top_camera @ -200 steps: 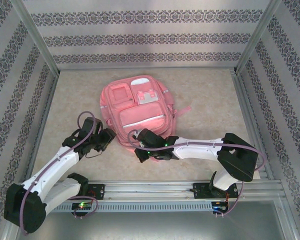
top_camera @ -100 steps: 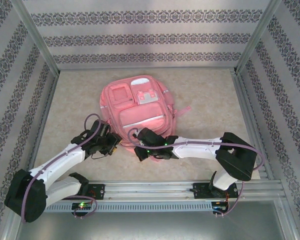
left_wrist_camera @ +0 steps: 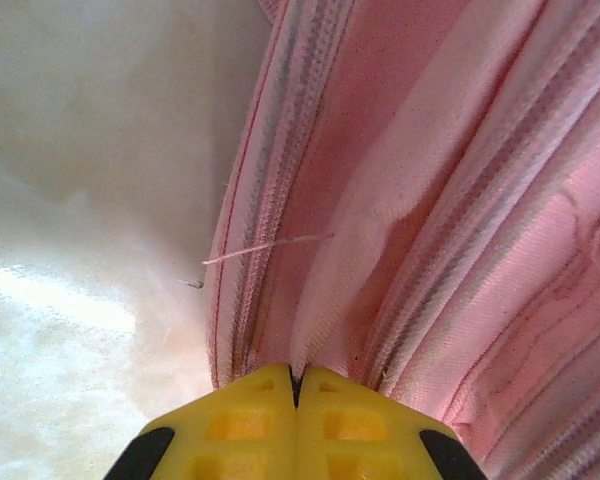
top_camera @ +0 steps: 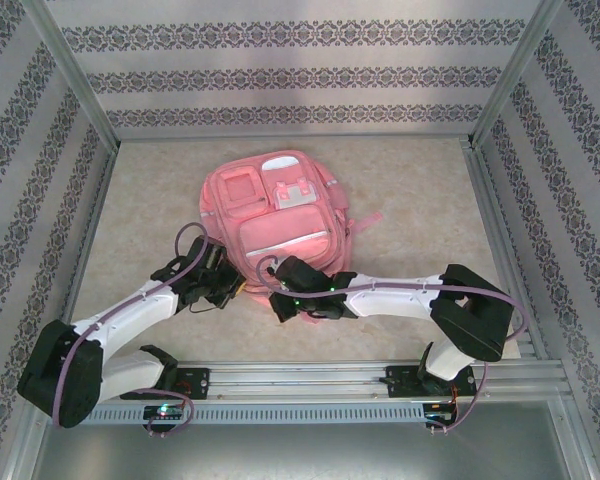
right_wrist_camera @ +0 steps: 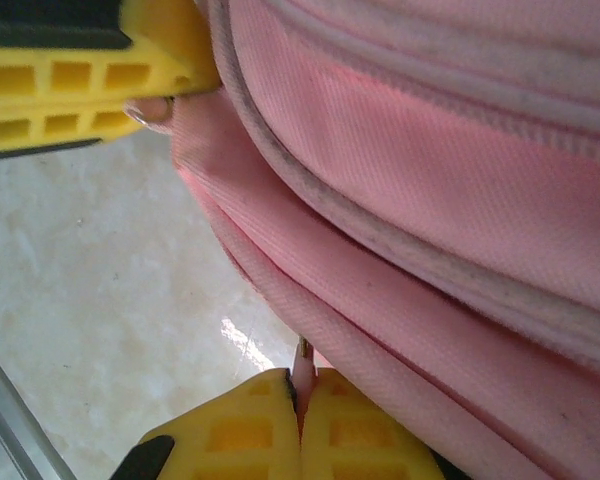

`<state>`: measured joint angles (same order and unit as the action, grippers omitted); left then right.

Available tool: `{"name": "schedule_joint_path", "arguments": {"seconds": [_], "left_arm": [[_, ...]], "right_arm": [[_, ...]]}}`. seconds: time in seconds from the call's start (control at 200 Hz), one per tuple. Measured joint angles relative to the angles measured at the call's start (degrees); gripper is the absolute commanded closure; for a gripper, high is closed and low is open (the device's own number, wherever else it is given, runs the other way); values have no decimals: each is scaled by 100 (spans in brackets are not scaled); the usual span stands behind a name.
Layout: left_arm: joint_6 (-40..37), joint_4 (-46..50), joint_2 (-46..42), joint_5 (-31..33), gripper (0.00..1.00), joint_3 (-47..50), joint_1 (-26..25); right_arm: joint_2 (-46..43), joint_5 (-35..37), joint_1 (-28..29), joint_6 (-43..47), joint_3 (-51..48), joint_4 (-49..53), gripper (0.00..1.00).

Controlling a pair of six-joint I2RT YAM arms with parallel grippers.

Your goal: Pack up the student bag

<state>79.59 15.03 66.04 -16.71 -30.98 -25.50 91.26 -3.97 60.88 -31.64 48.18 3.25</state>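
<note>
Left wrist view: the left jaws are closed, yellow fingertips (left_wrist_camera: 245, 405) pressed flat together with only a dark line between them. They sit right against the zipped side seam of the pink bag (left_wrist_camera: 460, 200). From here I cannot tell whether any cloth is caught in them. A loose thread (left_wrist_camera: 270, 247) sticks out from the zip over the pale tabletop (left_wrist_camera: 90, 200).

On the right wrist camera, the right jaws are closed too. A thin sliver of the bag's lower edge stands up from between the fingertips (right_wrist_camera: 250, 415), pinched there. The other arm's yellow finger (right_wrist_camera: 80, 80) shows at the upper left, touching the same edge of the bag.

From above, both arms reach in to the bag's near edge. The left arm (top_camera: 130, 310) comes to its near-left corner, and the right arm (top_camera: 400, 298) lies across from the right to a spot just beside it. The bag lies flat in the middle of the tabletop, front pockets up, a strap (top_camera: 365, 221) trailing off to the right. Patterned walls (top_camera: 300, 75) stand around it.
</note>
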Motion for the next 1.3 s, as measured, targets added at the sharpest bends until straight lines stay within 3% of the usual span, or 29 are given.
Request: {"name": "schedule_joint_path", "arguments": {"seconds": [0.355, 0.56, 0.809, 1.004, 1.094, 1.184, 1.299], "left_arm": [[-313, 560, -197, -2, 100, -299, 160], [-710, 1294, -293, 177, 100, -684, 162], [-1327, 2516, -402, 568, 100, -1287, 214], [-1663, 3112, -699, 737, 100, -1287, 699], [-1882, 3265, -750, 811, 78, -1287, 1005], [-1974, 3484, -782, 938, 63, -1296, 1119], [-1985, 3606, -942, 826, 53, -1298, 1132]], "right_arm": [[-988, 162, -4, 13, -839, 175, 100], [-1097, 125, -50, 98, -896, 179, 100], [-1097, -350, -116, 201, -890, -35, 100], [-1005, -730, -94, 289, -717, -61, 100], [-741, -767, 63, 313, -518, -140, 100], [-413, -730, 236, 299, -271, -125, 100], [-219, -612, 256, 192, -173, -127, 100]]}}
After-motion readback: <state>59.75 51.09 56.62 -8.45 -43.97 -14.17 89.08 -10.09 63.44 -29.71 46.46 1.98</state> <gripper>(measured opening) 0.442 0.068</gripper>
